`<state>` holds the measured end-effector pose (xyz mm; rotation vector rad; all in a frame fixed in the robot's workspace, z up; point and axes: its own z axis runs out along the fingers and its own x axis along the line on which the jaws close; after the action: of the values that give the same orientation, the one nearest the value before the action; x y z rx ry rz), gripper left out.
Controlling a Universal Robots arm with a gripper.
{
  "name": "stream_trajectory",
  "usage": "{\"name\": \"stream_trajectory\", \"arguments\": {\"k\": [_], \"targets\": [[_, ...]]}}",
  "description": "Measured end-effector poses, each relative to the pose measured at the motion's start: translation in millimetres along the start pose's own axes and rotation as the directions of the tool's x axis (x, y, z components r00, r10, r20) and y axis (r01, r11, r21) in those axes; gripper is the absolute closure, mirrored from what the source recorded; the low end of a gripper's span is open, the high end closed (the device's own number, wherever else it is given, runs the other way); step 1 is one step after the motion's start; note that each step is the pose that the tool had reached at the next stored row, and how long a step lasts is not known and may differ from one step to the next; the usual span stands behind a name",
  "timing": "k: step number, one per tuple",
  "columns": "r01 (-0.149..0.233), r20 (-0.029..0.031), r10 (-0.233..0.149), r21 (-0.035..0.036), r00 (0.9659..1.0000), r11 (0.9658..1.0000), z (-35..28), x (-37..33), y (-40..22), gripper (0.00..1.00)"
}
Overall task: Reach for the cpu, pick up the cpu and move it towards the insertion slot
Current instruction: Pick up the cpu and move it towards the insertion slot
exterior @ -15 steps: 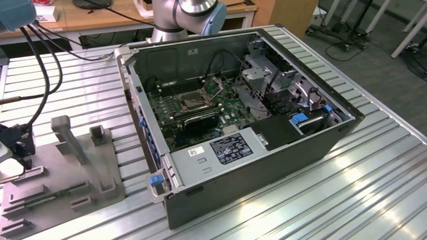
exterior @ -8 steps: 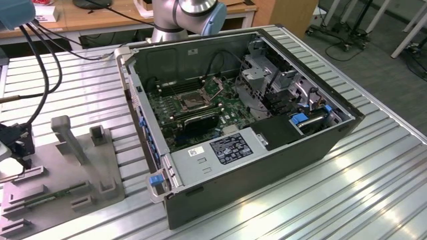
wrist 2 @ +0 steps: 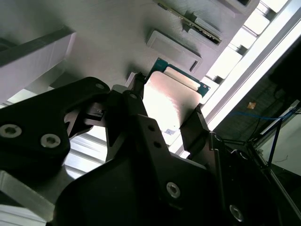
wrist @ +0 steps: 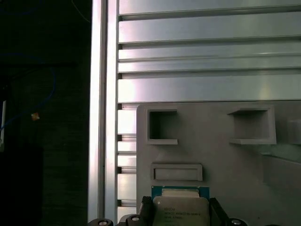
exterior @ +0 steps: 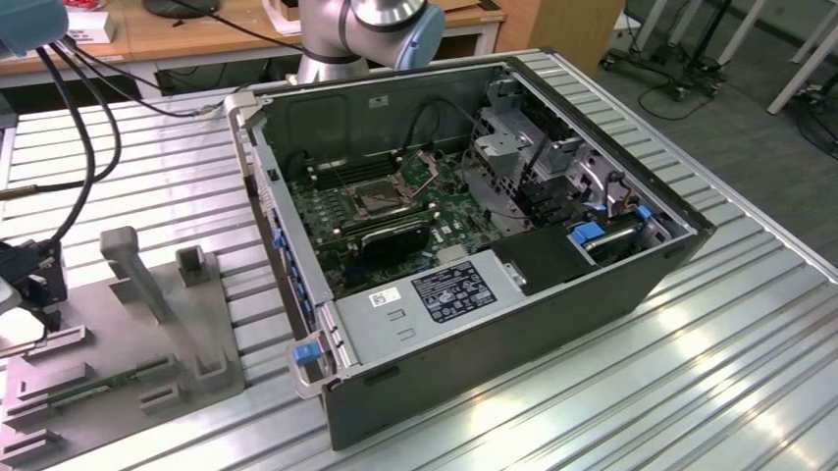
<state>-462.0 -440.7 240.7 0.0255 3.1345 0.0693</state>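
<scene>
The cpu point(wrist 2: 169, 103), a thin square chip with a pale metal face and a green edge, sits between my gripper's point(wrist 2: 168, 101) two black fingers point(wrist 2: 136, 96), just over the grey fixture plate point(wrist 2: 108, 42). Both fingers press on its opposite edges. The first wrist view has the cpu point(wrist: 181, 209) in the gripper point(wrist: 180, 212) over the same plate point(wrist: 216, 160). In the exterior view the gripper point(exterior: 26, 294) hangs at the far left over the plate point(exterior: 196, 324). The insertion slot point(exterior: 373, 201), a shiny square frame with a dark centre, lies on the green board inside the open case.
The open computer case point(exterior: 629, 265) takes up the middle of the slatted aluminium table point(exterior: 733, 373). Grey upright blocks point(exterior: 131, 270) stand on the fixture plate between gripper and case. Black cables point(exterior: 78, 128) hang from the arm at the exterior view's left.
</scene>
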Motion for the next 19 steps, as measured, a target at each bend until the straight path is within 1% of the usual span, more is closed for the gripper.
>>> {"name": "stream_trajectory", "arguments": {"k": [19], "targets": [[0.0, -0.0001, 0.0, 0.0, 1.0, 1.0, -6.3, -0.2, 0.3, 0.45]]}}
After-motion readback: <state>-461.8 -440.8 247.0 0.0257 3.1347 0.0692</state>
